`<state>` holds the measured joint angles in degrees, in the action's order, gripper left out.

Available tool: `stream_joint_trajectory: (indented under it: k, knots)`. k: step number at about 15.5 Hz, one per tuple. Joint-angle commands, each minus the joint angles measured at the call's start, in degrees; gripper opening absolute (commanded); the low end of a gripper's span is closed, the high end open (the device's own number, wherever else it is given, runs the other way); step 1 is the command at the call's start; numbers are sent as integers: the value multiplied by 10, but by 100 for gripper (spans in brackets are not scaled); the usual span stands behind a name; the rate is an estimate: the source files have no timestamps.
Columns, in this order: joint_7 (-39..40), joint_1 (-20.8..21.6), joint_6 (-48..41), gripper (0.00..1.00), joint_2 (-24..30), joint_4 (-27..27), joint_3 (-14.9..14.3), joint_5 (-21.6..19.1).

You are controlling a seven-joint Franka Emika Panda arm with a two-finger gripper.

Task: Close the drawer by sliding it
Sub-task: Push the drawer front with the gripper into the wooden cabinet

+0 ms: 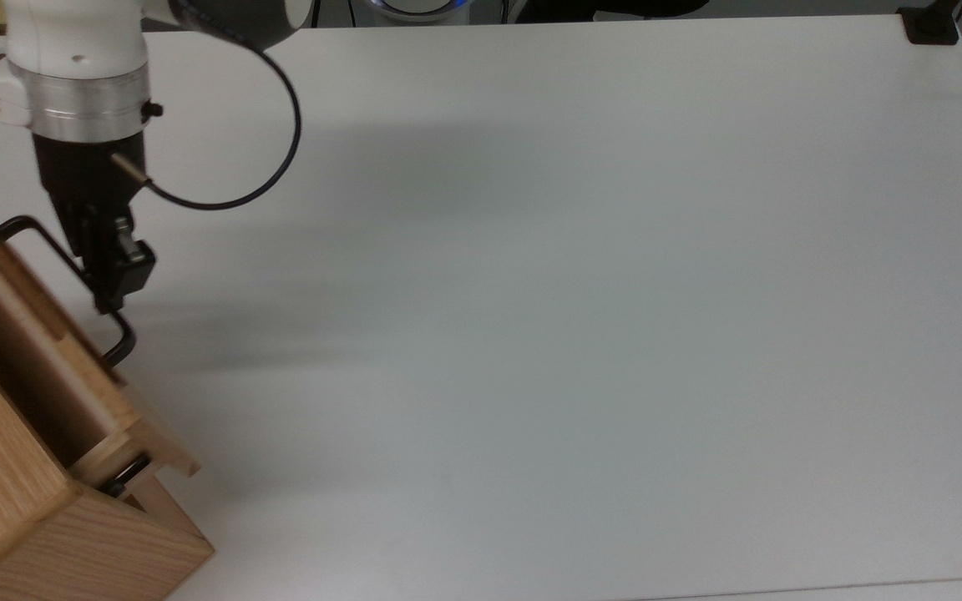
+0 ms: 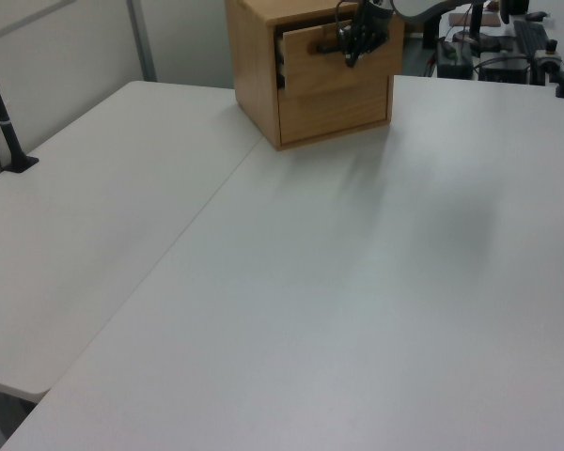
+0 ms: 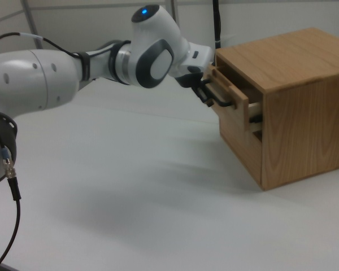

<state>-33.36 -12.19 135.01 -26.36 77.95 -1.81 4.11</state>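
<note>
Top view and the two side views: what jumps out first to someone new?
The wooden cabinet at the top view's lower left, its upper drawer standing only a little way out. Next, the white arm reaching to it, its black gripper right at the drawer's black handle. The rest is a broad white table.

The white bench lies open across the top view's middle and right. Obstacles crowd the top view's left edge: the wooden cabinet, the partly protruding drawer with its black handle, and the gripper touching that handle.
</note>
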Motion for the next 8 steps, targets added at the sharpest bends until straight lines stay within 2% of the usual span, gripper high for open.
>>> stream_joint_trajectory:
  k: [1, 6, 8]
  knots:
    - [-21, -11, 60, 0, -19, -18, -3, 13]
    - [-22, -14, 105, 0, -25, -16, -4, 14]
    - [-33, -13, 139, 0, -35, -16, -10, 27]
